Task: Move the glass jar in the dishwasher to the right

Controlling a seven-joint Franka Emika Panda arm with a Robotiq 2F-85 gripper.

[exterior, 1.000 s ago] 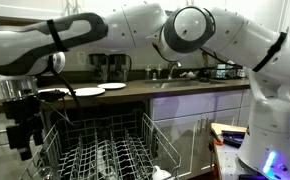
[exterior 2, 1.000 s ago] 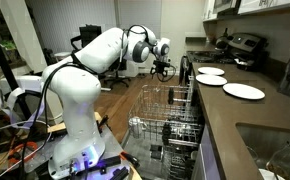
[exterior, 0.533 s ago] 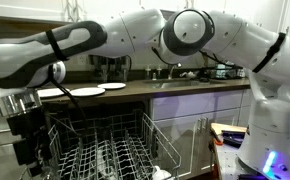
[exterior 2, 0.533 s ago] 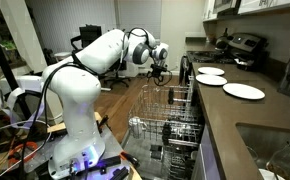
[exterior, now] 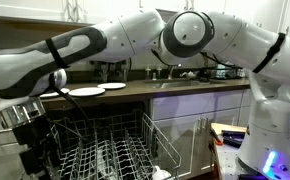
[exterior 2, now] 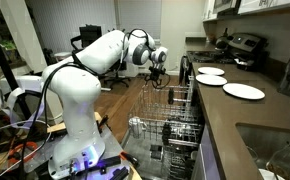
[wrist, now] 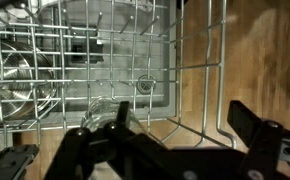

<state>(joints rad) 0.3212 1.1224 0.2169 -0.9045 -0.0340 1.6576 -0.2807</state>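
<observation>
The dishwasher's light-grey wire rack (exterior: pixel 110 150) is pulled out under the counter; it also shows in the other exterior view (exterior 2: pixel 170 108) and from above in the wrist view (wrist: pixel 135 50). A clear glass jar (wrist: pixel 103 106) stands in the rack near its edge, partly behind my left finger (wrist: pixel 110 125). My gripper (wrist: pixel 175 135) is open and empty, low over the rack's outer edge, with wooden floor showing between the fingers. It hangs at the rack's end in both exterior views (exterior: pixel 33 152) (exterior 2: pixel 157 72).
A round shiny metal piece (wrist: pixel 17 85) lies in the rack to the left. White plates (exterior: pixel 87 92) (exterior 2: pixel 243 91) sit on the dark counter above. A sink (exterior 2: pixel 275 150) is set in the counter. White cabinet drawers (exterior: pixel 200 125) flank the dishwasher.
My gripper has come down from above the rack's end to the level of its upper wires. The rack and plates have not moved.
</observation>
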